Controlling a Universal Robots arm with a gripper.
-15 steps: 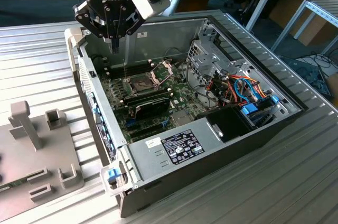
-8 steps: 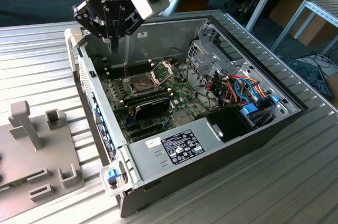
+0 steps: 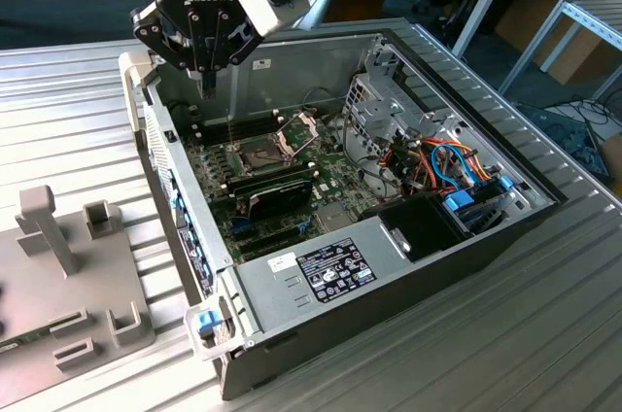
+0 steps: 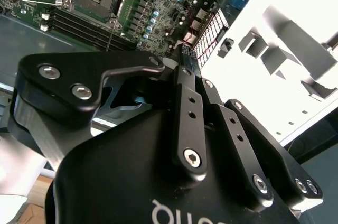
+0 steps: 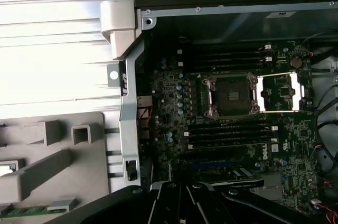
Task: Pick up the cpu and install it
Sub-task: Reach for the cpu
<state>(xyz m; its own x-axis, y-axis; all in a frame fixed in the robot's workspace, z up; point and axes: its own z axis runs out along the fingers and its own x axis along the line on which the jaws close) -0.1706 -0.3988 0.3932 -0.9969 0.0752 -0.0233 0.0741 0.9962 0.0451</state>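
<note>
Hovering over the side wall [image 3: 160,140] of the open computer case [image 3: 466,72], the gripper [image 3: 206,70] is hanging with its fingers drawn narrow, almost to a point. Nothing seems to be sitting between them in the second wrist view, though that angle is poor and a thin part could be hiding there. The socket [image 5: 231,94] is lying bare with its hinged frame [image 5: 282,92] folded back and its lever [image 4: 110,36] standing up, so the cpu is not yet sitting in place. I am not managing to tell where the cpu itself is lying; the grey fixture tray [image 3: 39,276] beside the case is looking the likeliest spot. Judging from this, the work is standing at the reach for the chip. Doing it well is meaning staying high enough to clear the wall and the raised lever, taking the chip by its edges, and carrying it level and squared to the socket rather than tilted towards the memory sticks [image 5: 232,129].
</note>
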